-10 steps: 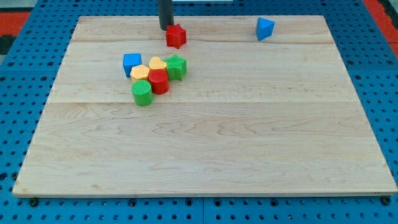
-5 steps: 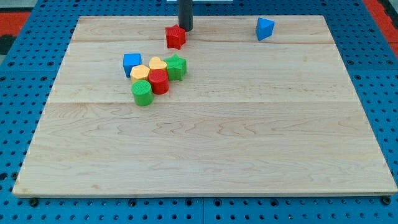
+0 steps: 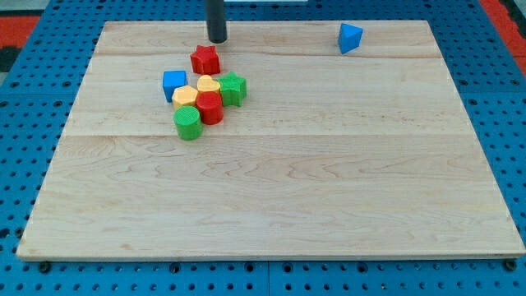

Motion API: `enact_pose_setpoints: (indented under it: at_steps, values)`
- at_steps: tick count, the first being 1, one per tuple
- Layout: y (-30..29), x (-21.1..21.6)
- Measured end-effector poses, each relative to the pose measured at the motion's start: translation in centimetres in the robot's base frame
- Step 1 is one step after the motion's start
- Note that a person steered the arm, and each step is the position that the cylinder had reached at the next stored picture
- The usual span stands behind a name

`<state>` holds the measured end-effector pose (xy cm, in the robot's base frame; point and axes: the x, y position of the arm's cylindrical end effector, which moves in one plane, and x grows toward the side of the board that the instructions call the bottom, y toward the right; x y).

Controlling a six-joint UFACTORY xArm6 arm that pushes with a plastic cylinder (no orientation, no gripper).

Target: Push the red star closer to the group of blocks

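The pale wooden table (image 3: 271,164) lies on a blue pegboard base (image 3: 25,99). My tip (image 3: 217,40), the lower end of the straight dark rod, stands near the table's top edge, left of the middle. This tool is a plain rod with nothing to spread or press together, and it holds nothing. The tip is just above the red star-shaped block (image 3: 205,60) in the view, slightly to the view's right, and a narrow strip of bare wood shows between them.

The red star sits at the upper edge of the group of blocks, close to the yellow heart-shaped block (image 3: 208,85) below it; whether they touch I cannot tell. The blue cube (image 3: 174,85) lies towards the table's left edge, beside the yellow hexagonal block (image 3: 186,95). The green star-shaped block (image 3: 233,88) is on the group's right side, the red cylinder (image 3: 210,108) below the heart, and the green cylinder (image 3: 188,122) at the group's lower left.

A blue triangular block (image 3: 350,38) lies alone near the table's top-right corner, well apart from the rest.
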<state>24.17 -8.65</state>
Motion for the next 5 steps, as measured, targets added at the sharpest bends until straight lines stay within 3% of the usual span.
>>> enact_pose_setpoints:
  at_steps: [2, 5]
  values:
    - [0.1, 4.3]
    - [3.2, 6.1]
